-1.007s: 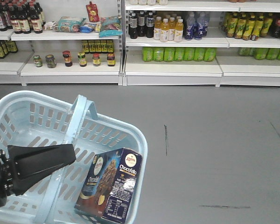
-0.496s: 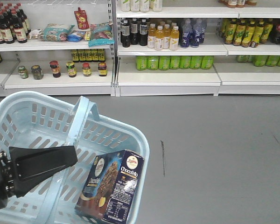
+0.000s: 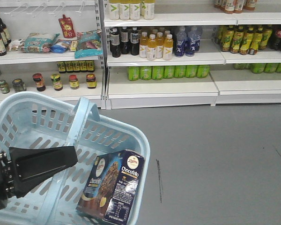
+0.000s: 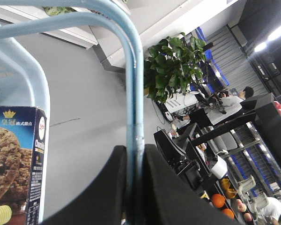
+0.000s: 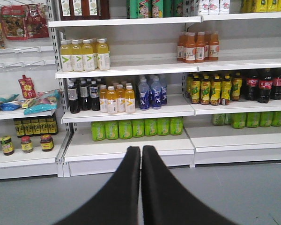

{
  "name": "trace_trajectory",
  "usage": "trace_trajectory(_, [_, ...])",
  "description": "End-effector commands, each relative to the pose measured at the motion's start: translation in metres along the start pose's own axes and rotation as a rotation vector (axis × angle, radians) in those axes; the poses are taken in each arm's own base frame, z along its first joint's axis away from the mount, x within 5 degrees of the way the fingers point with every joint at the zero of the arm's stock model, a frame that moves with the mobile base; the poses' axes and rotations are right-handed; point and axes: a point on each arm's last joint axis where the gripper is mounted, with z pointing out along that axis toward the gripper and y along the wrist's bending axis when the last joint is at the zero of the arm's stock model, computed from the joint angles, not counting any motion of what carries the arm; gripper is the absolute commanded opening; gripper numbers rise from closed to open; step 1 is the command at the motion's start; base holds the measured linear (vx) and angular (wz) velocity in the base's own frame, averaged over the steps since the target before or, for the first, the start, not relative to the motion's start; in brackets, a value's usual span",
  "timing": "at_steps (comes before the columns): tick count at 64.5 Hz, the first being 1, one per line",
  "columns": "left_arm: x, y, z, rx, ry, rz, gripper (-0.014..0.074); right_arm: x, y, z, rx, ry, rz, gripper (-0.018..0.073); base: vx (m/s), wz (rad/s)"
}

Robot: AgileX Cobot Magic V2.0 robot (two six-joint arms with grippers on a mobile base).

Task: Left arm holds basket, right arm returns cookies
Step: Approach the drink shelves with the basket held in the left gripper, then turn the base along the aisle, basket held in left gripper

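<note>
The pale blue basket point(image 3: 110, 133) fills the lower left of the front view, held off the grey floor. My left gripper point(image 3: 61, 161) is shut on its flat handle point(image 3: 79, 119); in the left wrist view the handle point(image 4: 131, 93) runs up between the two black fingers point(image 4: 173, 192), and my left gripper point(image 4: 135, 152) pinches it. The cookies point(image 3: 113, 185), a dark navy Chocofello box, lean inside the basket against its right rim, and show at the lower left as cookies point(image 4: 14, 159) in the left wrist view. My right gripper point(image 5: 141, 150) is shut on nothing, facing the shelves.
White store shelves point(image 3: 161, 89) stand ahead across the grey floor point(image 3: 215, 164), holding green bottles point(image 3: 168, 71), juice and dark bottles point(image 5: 114, 96), jars point(image 3: 56, 80) and snack bags point(image 3: 86, 43). A potted plant point(image 4: 175, 65) and office desks show in the left wrist view.
The shelves have slid left and down in the front view and look nearer, as the base advances and turns. Basket, cookies and left gripper keep their places relative to each other.
</note>
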Motion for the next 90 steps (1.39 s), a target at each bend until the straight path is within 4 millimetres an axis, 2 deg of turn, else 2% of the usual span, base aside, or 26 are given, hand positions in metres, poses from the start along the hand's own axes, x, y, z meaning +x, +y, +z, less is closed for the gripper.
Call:
trace_trajectory(1, [-0.0087,-0.0188,-0.0023,0.114,-0.058,-0.023,-0.0007,-0.0003,0.0016,0.0000,-0.017,-0.064,-0.020,-0.0003,0.34,-0.12])
trace_trajectory(90, [-0.0089,-0.0185,-0.0023,0.111,-0.061,-0.023,-0.0007,-0.0002,0.0016,0.0000,-0.016,-0.063,-0.020,-0.0003,0.30,-0.21])
